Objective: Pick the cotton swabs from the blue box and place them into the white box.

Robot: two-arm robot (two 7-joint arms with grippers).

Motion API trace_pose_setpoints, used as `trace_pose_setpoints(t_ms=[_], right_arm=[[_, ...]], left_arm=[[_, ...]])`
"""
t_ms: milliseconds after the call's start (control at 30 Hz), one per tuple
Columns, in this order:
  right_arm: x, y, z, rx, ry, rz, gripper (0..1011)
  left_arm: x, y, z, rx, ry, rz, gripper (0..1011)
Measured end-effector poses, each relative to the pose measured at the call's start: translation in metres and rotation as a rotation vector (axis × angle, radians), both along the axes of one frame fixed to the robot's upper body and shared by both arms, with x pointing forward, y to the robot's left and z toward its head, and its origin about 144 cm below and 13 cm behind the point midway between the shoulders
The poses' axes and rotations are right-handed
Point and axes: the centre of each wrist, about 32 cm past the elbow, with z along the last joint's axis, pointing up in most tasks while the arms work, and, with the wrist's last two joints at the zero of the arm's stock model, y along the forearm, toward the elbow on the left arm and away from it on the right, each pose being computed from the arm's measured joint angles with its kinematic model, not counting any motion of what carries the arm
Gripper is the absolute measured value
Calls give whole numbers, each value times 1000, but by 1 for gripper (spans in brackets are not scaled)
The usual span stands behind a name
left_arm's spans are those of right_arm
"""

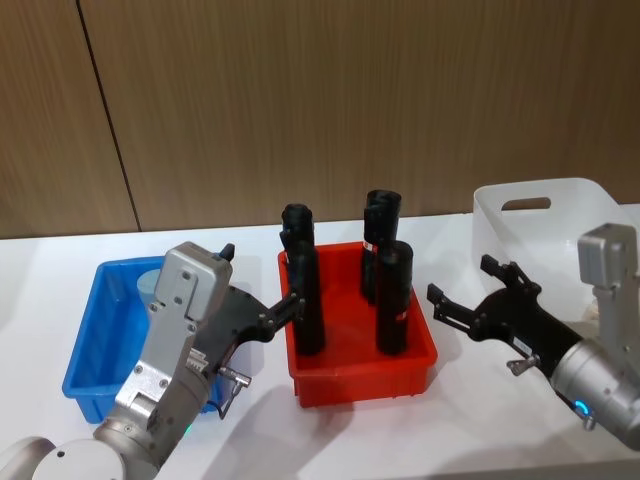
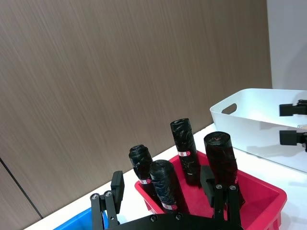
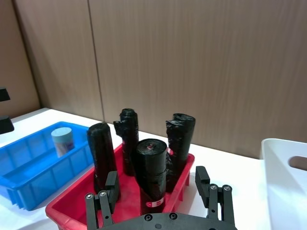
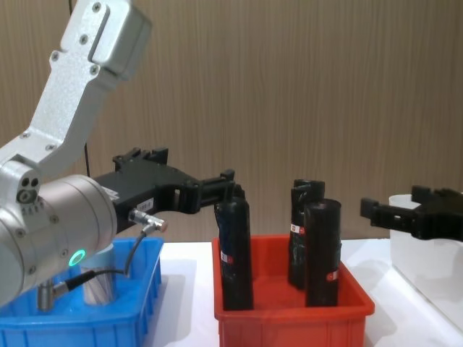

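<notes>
The desk [image 1: 400, 440] runs white across my feed. I place everything from the red bin [image 1: 365, 380] at its middle.

The white box [image 1: 520, 240] stands right of the red bin and farther back, its right side cut off at the edge of the head view. The blue box [image 1: 85, 350] sits just left of the red bin, and my left arm covers its near right corner.

Four black rolls [image 1: 395, 300] stand upright in the red bin.

The left gripper [image 2: 163, 182] hangs at the red bin's left side, above the blue box's right edge. Its jaws are spread wide and empty. One tip is close to the front-left roll, but I cannot tell if it touches.

The right gripper [image 1: 461, 278] hovers right of the red bin, in front of the white box, with its jaws also wide and empty.

I can make out one jar of cotton swabs [image 3: 63, 141], upright in the blue box at its far end. From the head camera my left arm hides half of it.
</notes>
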Motion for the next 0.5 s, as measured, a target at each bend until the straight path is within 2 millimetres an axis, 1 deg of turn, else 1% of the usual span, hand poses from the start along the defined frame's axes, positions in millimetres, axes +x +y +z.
trace_pose_setpoints(t_ms=[233, 300, 433, 500], right_arm=[[16, -6, -5, 5, 11, 62, 1001], [25, -9, -6, 10, 9, 93, 1002], [35, -12, -9, 13, 12, 127, 1001], [36, -12, -9, 14, 13, 130, 1002]], left_arm=[[0, 0, 0, 0, 0, 0, 1004], [0, 0, 0, 0, 0, 0, 1004], [0, 0, 0, 0, 0, 0, 1004], [0, 0, 0, 0, 0, 0, 1004]])
